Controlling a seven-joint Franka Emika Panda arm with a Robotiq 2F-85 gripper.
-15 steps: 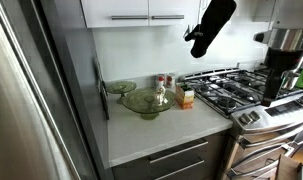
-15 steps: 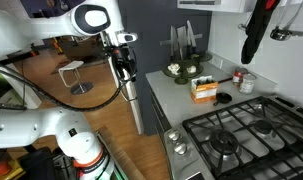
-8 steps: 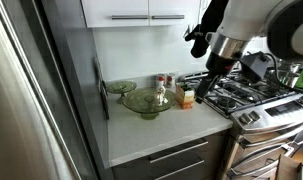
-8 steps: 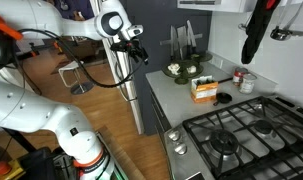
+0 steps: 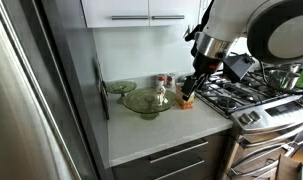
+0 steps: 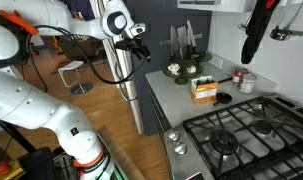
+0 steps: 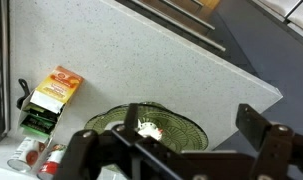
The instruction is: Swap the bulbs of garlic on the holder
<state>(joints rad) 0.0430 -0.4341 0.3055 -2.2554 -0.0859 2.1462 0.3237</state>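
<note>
The holder point(image 7: 176, 128), a shallow green glass bowl, sits on the speckled counter low in the wrist view. One whitish bulb of garlic point(image 7: 148, 128) lies inside it. My gripper point(image 7: 169, 135) hangs open above the bowl, its dark fingers point(image 7: 263, 132) spread wide with nothing between them. In an exterior view the gripper point(image 5: 195, 86) hovers over the counter just right of the holder point(image 5: 143, 102). In an exterior view from the stove side, the gripper point(image 6: 141, 48) is still left of the counter and the holder point(image 6: 177, 70).
An orange-and-white carton point(image 5: 186, 98) stands right of the bowl, close under the gripper. A smaller glass dish point(image 5: 119, 88) and tin cans point(image 7: 36, 155) sit by the wall. The gas stove point(image 5: 236, 90) lies to the right, the fridge point(image 5: 31, 100) to the left.
The arm has come into an exterior view from the upper right and moved left toward the carton and bowl. The jaws stayed open.
</note>
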